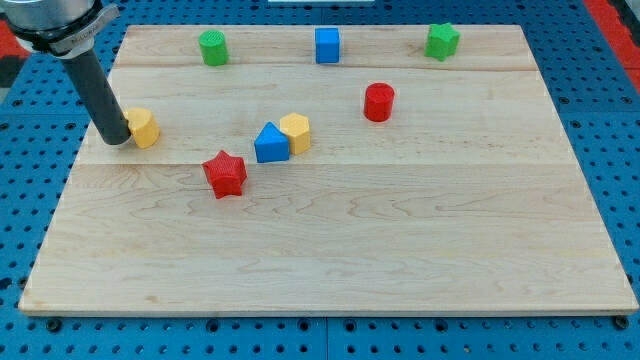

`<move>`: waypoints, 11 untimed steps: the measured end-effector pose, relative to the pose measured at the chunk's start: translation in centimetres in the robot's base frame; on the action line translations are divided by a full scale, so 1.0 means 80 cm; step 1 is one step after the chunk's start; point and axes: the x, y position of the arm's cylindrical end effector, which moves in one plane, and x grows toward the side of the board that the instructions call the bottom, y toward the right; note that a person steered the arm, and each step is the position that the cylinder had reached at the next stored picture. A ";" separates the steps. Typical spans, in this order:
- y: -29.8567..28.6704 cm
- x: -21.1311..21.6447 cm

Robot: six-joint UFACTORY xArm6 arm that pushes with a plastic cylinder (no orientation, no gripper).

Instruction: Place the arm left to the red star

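The red star [225, 174] lies on the wooden board [330, 250], left of centre. My tip [115, 139] is at the board's left side, up and to the left of the red star, well apart from it. The tip touches or nearly touches the left side of a yellow heart-like block [144, 128]. The dark rod rises from the tip toward the view's top left.
A blue triangular block [270, 144] and a yellow hexagon block [296, 132] sit together right of the star. A red cylinder [378, 102] is further right. A green cylinder [212, 47], a blue cube [327, 45] and a green star [441, 41] line the top edge.
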 end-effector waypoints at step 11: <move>0.080 0.075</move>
